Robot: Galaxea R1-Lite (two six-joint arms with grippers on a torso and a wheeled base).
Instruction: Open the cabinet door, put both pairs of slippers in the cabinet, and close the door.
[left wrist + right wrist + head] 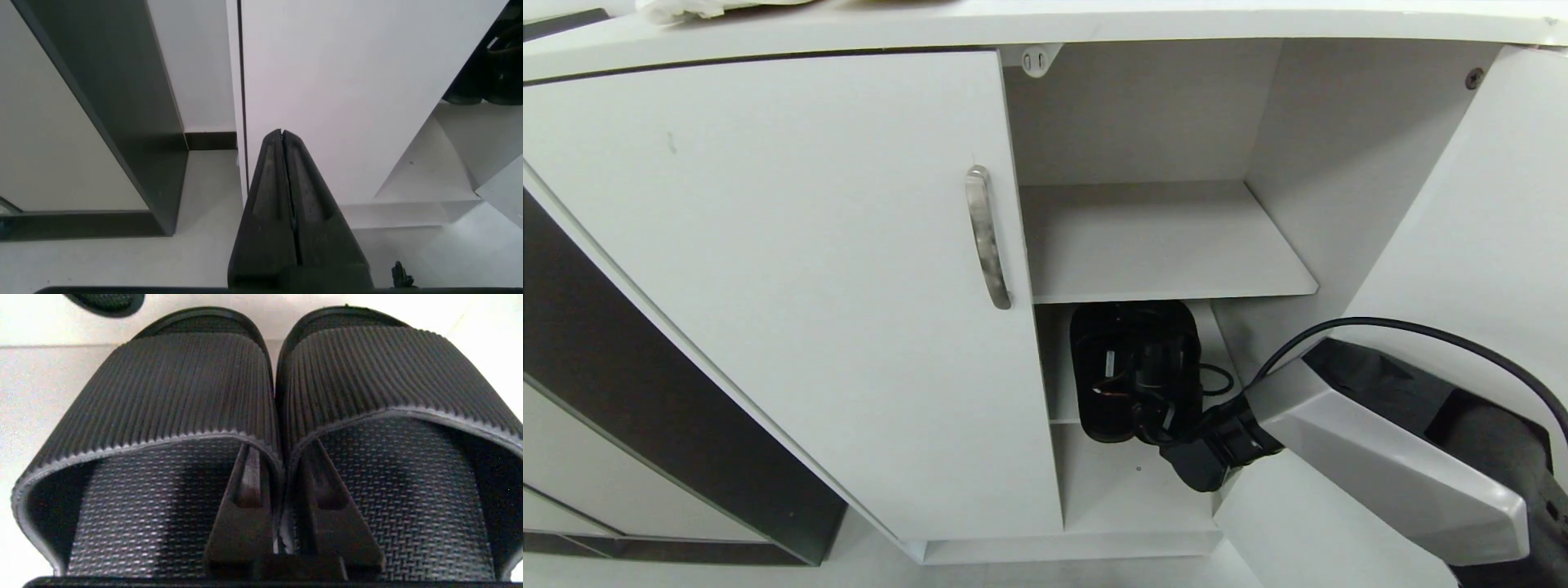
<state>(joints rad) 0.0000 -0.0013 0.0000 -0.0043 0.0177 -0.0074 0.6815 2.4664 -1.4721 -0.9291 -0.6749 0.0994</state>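
The right arm (pixel 1388 457) is mostly a light grey angular shell, all flat faces with one rounded corner, and there's a matte black section sitting behind it. A black cable (pixel 1421 328) arcs over the top, plus a thinner black wire (pixel 1217 376) curling near the chunky black wrist block (pixel 1217 449). The right gripper (pixel 282 510) has two black wedge-shaped fingers (pixel 245 498), sort of triangular with a recessed middle. The left gripper (pixel 282 212) is black too and looks matte and rubbery. It's long and tapered, coming to a blunt tip with a thin seam running down the centre.
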